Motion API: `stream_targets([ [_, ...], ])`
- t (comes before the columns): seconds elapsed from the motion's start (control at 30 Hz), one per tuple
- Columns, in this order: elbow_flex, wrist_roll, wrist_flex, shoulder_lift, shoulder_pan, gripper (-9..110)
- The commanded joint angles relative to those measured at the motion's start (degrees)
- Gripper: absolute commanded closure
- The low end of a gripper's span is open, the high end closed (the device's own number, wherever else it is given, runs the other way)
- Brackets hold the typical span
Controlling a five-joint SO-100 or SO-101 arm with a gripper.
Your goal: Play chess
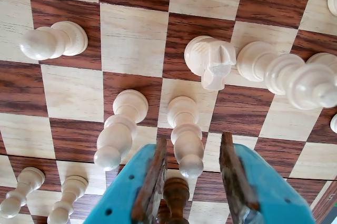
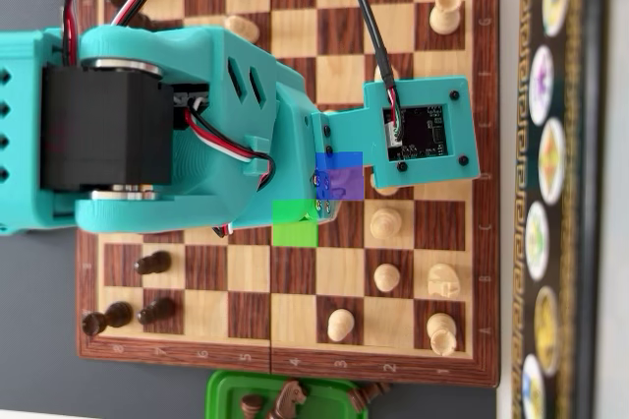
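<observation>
In the wrist view my gripper (image 1: 194, 140) has teal jaws with brown pads and stands open, low over the wooden chessboard (image 1: 131, 40). A dark brown piece (image 1: 175, 190) stands on the board behind a white bishop. The bishop stands with its top between the fingertips and another white bishop (image 1: 118, 132) is to its left. In the overhead view the teal arm (image 2: 197, 134) covers the board's middle and hides the gripper.
A white knight (image 1: 210, 61), a tall white piece (image 1: 287, 74) and a white pawn (image 1: 52, 41) stand farther ahead. Overhead, blue (image 2: 339, 175) and green (image 2: 295, 222) squares are marked on the board. A green tray (image 2: 231, 394) holds captured dark pieces.
</observation>
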Motion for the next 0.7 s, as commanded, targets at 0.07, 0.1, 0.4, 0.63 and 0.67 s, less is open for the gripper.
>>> stream_targets([
  [0.07,-1.3,-0.4,0.2,0.4,0.4,86],
  [0.1,-1.3,-0.4,0.2,0.4,0.4,86],
  [0.4,-1.5,-0.4,0.2,-1.6,0.5,86],
  [0.63,-1.9,-0.4,0.1,-1.7,0.6,88],
  [0.67,-1.9,-0.4,0.1,-1.7,0.6,88],
])
